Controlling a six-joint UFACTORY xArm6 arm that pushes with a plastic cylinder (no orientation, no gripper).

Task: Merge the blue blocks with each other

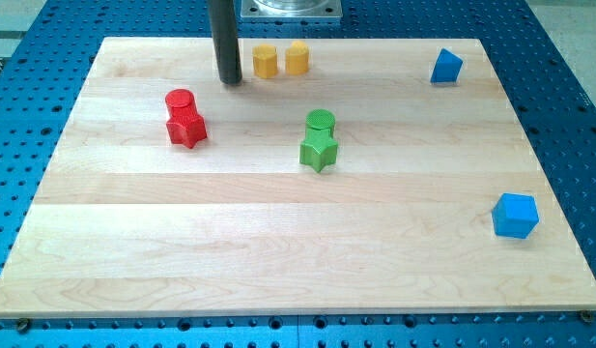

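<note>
Two blue blocks lie far apart on the wooden board (278,251). A blue angular block (446,67) sits near the view's top right. A blue cube (515,215) sits at the view's right, lower down near the board's right edge. My tip (230,80) rests on the board near the view's top, left of centre. It is far to the left of both blue blocks and touches no block.
Two yellow blocks (266,61) (297,58) sit side by side just right of my tip. A red cylinder (180,101) touches a red star (187,127) just below it. A green cylinder (320,122) touches a green star (318,150) at centre.
</note>
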